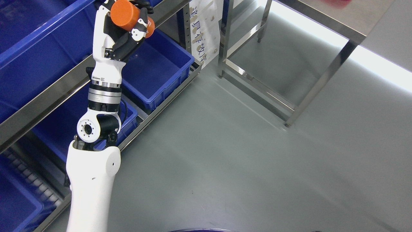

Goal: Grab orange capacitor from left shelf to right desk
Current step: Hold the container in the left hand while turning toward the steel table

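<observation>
My left hand (130, 24) is raised at the top left, in front of the metal shelf (48, 100). Its fingers are curled around an orange capacitor (127, 14), a short cylinder held tilted, above a blue bin (161, 74) on the shelf. The white arm rises from the lower left edge. The steel desk (325, 19) stands at the upper right, with its top edge and legs showing. My right arm is out of the picture.
Several blue bins (29, 35) fill the shelf tiers on the left. A paper label with printed characters (202, 32) hangs on the shelf post. Grey floor (225, 161) spreads between shelf and desk. The desk's lower crossbars (257, 90) sit near the floor.
</observation>
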Motion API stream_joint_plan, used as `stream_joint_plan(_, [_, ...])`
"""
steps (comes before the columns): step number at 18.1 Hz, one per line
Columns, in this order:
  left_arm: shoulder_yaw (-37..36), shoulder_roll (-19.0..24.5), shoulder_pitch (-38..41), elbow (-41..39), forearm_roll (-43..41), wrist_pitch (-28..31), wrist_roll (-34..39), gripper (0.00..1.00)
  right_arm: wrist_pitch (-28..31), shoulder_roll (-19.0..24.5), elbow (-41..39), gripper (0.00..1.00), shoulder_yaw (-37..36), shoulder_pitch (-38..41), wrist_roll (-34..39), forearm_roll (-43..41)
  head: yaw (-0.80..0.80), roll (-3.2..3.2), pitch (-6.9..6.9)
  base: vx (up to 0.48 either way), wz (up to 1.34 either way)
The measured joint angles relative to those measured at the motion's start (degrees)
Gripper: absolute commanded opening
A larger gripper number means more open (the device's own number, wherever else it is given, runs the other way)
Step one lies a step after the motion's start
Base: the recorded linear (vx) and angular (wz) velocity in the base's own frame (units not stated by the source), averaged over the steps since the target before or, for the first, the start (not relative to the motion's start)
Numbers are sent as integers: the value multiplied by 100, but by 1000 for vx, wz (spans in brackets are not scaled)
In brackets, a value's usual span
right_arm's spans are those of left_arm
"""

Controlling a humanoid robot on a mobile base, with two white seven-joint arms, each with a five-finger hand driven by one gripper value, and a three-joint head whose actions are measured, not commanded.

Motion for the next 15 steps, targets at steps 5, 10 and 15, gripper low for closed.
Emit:
stream_joint_plan(5, [-30,0,-55,0,58,1,0,1,0,0,0,100,0,0,0,0,0,0,0,159,-389])
stream_joint_plan(10, [-62,0,-85,2,101,1,-4,1,0,0,0,100,0,0,0,0,0,0,0,182,-235])
stream_joint_plan(15, [-145,0,-118,6,120,1,-4,1,0,0,0,100,0,1,0,0,0,0,1,188,-121])
